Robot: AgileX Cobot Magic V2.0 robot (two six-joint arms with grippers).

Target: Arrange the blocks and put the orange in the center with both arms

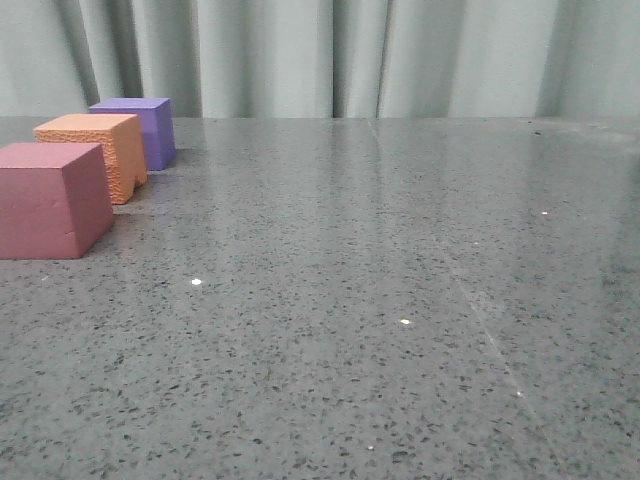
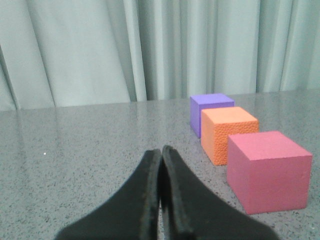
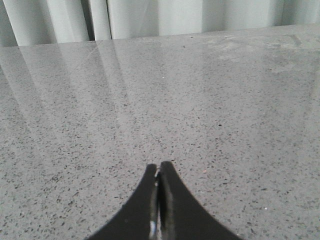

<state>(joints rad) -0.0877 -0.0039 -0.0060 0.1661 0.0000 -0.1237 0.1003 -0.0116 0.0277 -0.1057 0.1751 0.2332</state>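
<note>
Pink-red cube (image 1: 52,198), orange cube (image 1: 95,153), purple cube (image 1: 138,128) in a row, orange in middle; left gripper (image 2: 161,155) & right gripper (image 3: 159,170) both pressed together, holding nothing.

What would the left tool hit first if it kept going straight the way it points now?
Probably the curtain. The left tool, shut and empty, points past the three blocks: pink-red, orange and purple sit off to one side. Ahead is bare table, then the curtain.
</note>
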